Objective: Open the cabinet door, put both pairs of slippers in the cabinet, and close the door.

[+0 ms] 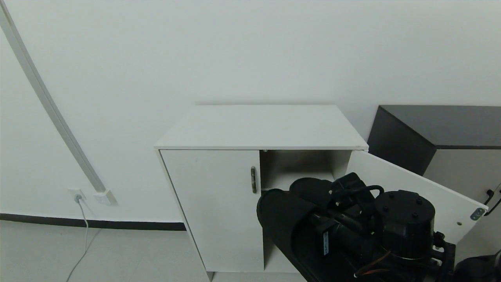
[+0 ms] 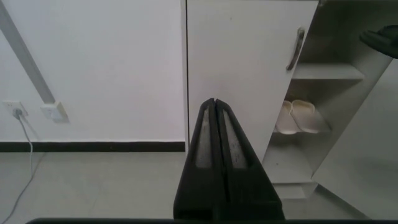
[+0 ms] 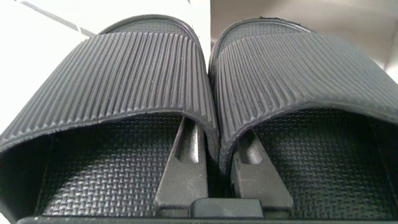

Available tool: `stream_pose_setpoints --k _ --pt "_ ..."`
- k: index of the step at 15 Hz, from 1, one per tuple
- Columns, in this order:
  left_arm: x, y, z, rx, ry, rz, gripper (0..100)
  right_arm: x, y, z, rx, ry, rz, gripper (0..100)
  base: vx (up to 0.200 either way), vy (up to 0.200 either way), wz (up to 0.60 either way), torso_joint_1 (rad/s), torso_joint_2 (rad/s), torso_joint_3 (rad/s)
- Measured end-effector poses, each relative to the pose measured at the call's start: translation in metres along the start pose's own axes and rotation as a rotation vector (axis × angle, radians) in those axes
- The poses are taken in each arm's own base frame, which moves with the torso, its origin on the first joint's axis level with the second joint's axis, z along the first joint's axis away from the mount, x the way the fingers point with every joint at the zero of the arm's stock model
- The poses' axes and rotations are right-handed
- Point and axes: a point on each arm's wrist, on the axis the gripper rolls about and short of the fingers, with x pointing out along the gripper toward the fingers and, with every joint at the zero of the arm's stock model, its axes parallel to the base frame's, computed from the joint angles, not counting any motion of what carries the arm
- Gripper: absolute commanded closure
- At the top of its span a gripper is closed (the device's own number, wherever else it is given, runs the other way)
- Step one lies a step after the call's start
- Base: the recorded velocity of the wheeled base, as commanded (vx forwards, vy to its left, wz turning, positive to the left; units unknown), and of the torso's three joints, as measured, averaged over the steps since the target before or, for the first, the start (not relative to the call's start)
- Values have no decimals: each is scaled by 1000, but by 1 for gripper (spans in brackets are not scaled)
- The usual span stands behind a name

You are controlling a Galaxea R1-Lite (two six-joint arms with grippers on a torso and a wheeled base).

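Right claw (image 3: 217, 134) clamped on black slippers (image 3: 143, 68); left claw (image 2: 214, 107) together. Keep pair level, slide onto upper shelf (image 2: 326, 71), clearing door (image 1: 391, 172).

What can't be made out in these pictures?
- Head view: the cabinet's lower shelves, hidden by the black slippers and right arm.
- Head view: anything behind the closed left door.
- Right wrist view: the shelf ahead, blocked by the black slippers.
- Left wrist view: the black slippers, cut off at the edge.

White cabinet (image 1: 258, 129), right door (image 1: 454, 211) swung open, left door (image 1: 211, 203) shut. Pale slippers (image 2: 301, 117) lie side by side on an inner shelf. Black pair (image 1: 280, 219), ribbed straps, is held pressed together at the opening.
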Motion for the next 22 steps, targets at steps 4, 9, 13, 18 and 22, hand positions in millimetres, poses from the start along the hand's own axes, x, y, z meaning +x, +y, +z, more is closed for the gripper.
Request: stream_pose_setpoints --k 4,9,13,18,22 --pt "0 0 0 0 0 0 100 0 -1 0 1 -1 -3 100 0 0 0 -193 510 321" --pt "0 0 0 -1 0 0 100 0 -1 0 -6 0 -4 100 0 0 0 -162 485 318" --pt "0 0 0 0 0 0 100 3 -1 -3 -11 13 -5 100 0 0 0 -129 467 332" --pt "0 0 0 0 0 0 100 3 -1 -6 -13 21 -6 100 0 0 0 -82 450 363" --pt "0 0 0 0 0 -1 100 2 -1 -7 -16 19 -4 100 0 0 0 -18 367 347"
